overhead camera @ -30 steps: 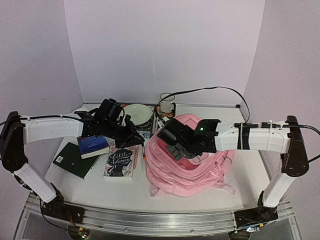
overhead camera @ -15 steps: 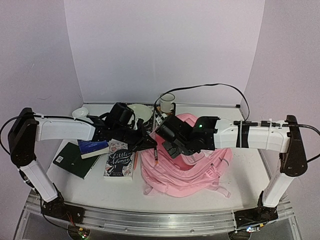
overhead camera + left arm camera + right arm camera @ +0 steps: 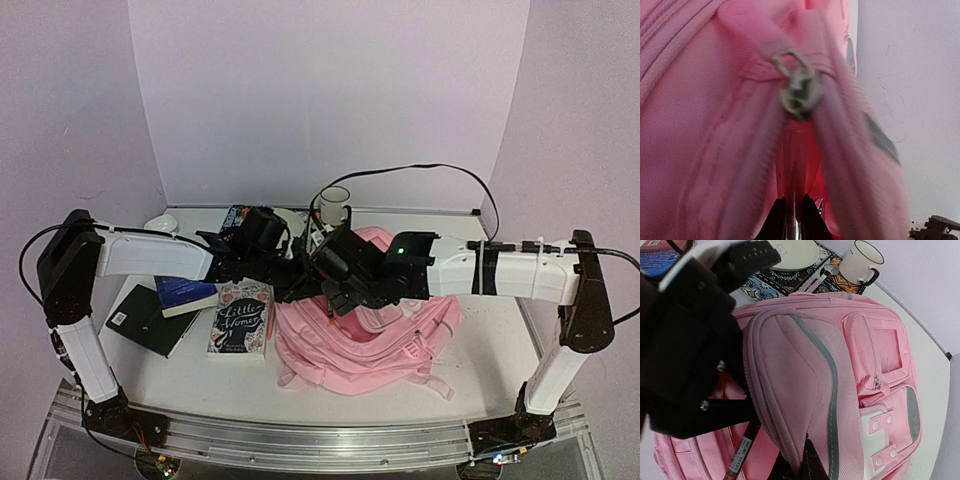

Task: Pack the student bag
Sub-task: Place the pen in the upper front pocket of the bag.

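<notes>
The student bag (image 3: 385, 340), a large pink backpack, lies at centre right of the table. My right gripper (image 3: 335, 296) is shut on the edge of its top flap (image 3: 790, 375) and holds the flap up, jaws (image 3: 802, 466) pinching the fabric. My left gripper (image 3: 298, 284) reaches in from the left, shut on a thin dark pen (image 3: 742, 455). In the left wrist view the pen (image 3: 792, 197) points into the red gap between the open zip edges, below the metal zip slider (image 3: 800, 92). The pen's tip is hidden inside the bag (image 3: 705, 125).
Left of the bag lie a "Little Women" book (image 3: 242, 318), a blue book (image 3: 185, 293) and a dark green book (image 3: 148, 320). An orange pencil (image 3: 271, 320) lies beside the books. A mug (image 3: 335, 206), a plate (image 3: 795, 252) on a patterned mat (image 3: 785, 277) and a small white bowl (image 3: 160, 224) stand at the back.
My left gripper has travelled right with the pen, from above the books to the bag's opening. The right gripper has shifted slightly left with the flap, and the bag has sagged flatter.
</notes>
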### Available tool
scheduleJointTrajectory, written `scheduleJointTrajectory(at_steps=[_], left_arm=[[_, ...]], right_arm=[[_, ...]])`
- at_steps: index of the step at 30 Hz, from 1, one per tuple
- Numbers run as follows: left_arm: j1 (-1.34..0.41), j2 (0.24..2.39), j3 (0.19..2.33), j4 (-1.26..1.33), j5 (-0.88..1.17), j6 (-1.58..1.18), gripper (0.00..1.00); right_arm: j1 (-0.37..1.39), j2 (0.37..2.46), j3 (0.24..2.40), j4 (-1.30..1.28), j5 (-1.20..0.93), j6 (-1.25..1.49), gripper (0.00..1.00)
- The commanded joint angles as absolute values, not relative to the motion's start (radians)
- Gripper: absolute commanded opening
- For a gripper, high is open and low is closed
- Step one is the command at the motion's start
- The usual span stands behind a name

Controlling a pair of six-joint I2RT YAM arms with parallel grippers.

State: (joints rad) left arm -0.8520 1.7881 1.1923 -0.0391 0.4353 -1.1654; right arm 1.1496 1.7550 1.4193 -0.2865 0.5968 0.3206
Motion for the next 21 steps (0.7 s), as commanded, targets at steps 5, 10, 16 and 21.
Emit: scheduleJointTrajectory(at_steps=[5,10,16,21], left_arm=[[-0.853,1.788,1.243,0.062,0.363,-1.219,0.41],[-0.853,1.72,1.212,0.065,0.315,-1.187,0.58],[-0.853,1.618,1.137,0.045,0.244,-1.116,0.62],[-0.853,1.535,1.098,-0.066,0.146,-1.019,0.63]], right_arm=[[1.158,1.722,1.46,-0.197,0.631,0.346,0.0],[1.157,1.731,1.441,-0.204,0.703,0.339,0.0],[1.128,1.732,1.415,-0.265,0.774,0.362,0.0],[1.099,1.704,1.366,-0.322,0.804,0.394,0.0]])
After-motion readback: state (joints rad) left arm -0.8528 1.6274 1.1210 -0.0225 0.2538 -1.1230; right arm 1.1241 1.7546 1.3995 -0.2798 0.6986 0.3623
